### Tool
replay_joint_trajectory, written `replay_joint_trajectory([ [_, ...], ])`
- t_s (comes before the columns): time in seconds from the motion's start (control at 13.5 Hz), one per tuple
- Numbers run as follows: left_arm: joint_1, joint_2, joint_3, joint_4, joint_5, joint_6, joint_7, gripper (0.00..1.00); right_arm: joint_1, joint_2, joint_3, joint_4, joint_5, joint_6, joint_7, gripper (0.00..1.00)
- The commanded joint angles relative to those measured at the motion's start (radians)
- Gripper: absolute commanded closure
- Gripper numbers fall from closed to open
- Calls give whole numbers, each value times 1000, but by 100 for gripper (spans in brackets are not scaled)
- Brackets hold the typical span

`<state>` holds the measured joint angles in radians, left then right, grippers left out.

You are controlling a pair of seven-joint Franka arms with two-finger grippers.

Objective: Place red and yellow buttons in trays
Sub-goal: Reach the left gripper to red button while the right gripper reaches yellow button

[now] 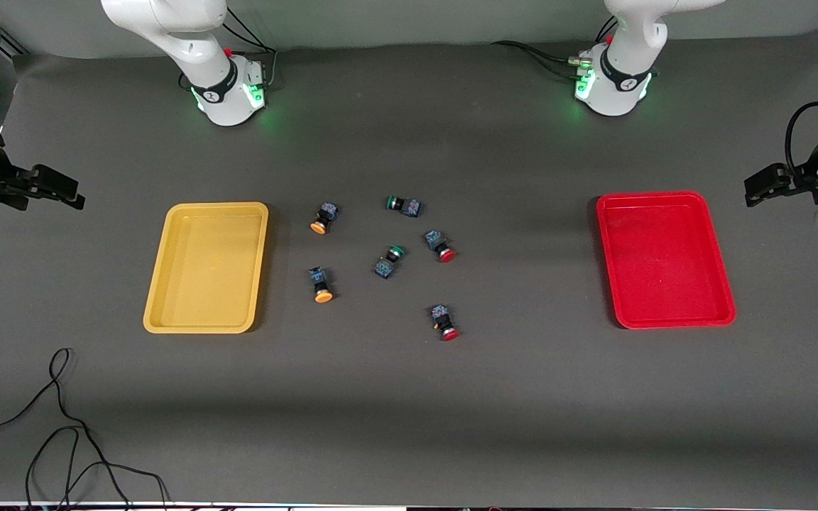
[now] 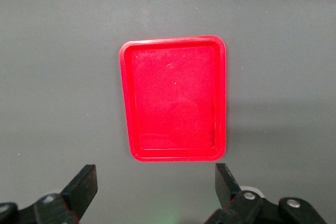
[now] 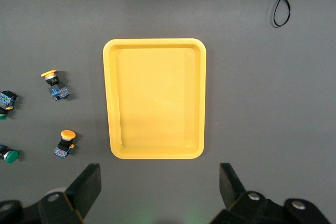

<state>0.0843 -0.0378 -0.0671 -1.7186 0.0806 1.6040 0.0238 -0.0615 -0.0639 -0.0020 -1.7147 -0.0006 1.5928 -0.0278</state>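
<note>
Presently both arms wait: the left gripper hangs spread and empty above the shallow red plastic tray, the right gripper likewise above the shallow yellow plastic tray. Between the trays lie two red-capped buttons, two orange-yellow-capped buttons and apparently two green-capped buttons.

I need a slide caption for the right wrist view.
Open right gripper above shallow yellow plastic tray, two orange-capped buttons beside it.
</note>
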Motion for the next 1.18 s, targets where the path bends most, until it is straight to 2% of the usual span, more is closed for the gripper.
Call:
replay_joint_trajectory([
  [0.0,-9,3,-3,20,-12,-27,-18,0,-6,-13,3,-14,-7,15,-9,0],
  [0.37,-9,4,-4,17,-21,-33,-18,0,0,0,13,-23,-4,13,-5,0],
  [0.52,-11,10,-4,19,-21,-32,-18,0,70,-17,11,-81,4,27,53,0],
  [0.74,-23,56,-28,30,-13,-16,-22,0,201,-75,11,-205,53,91,329,0],
  [0.96,-29,119,-63,37,-21,-39,-21,0,368,-144,11,-373,54,223,614,0],
  [1.11,-32,116,-69,39,-60,-82,-106,0,492,-165,11,-454,54,306,814,0],
])
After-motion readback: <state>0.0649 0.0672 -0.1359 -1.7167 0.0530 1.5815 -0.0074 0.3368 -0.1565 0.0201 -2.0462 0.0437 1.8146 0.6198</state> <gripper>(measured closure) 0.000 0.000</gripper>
